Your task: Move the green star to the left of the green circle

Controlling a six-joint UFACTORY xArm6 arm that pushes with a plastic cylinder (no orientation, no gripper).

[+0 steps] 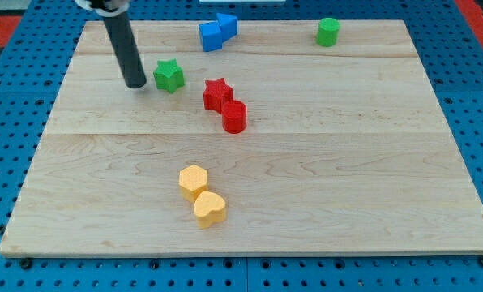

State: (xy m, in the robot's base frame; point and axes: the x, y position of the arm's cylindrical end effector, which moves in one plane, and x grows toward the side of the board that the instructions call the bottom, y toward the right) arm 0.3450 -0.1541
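The green star [168, 76] lies on the wooden board in the view's upper left. The green circle [328, 32], a short cylinder, stands near the board's top edge toward the view's right, far from the star. My tip [134, 83] rests on the board just left of the green star, a small gap between them. The dark rod rises from it toward the view's top left.
A red star [217, 93] and a red cylinder [234, 117] touch each other right of the green star. Two blue blocks [217, 32] sit together at the top edge. A yellow hexagon [193, 180] and a yellow heart [210, 208] lie lower down. The board's top edge [266, 22] borders blue pegboard.
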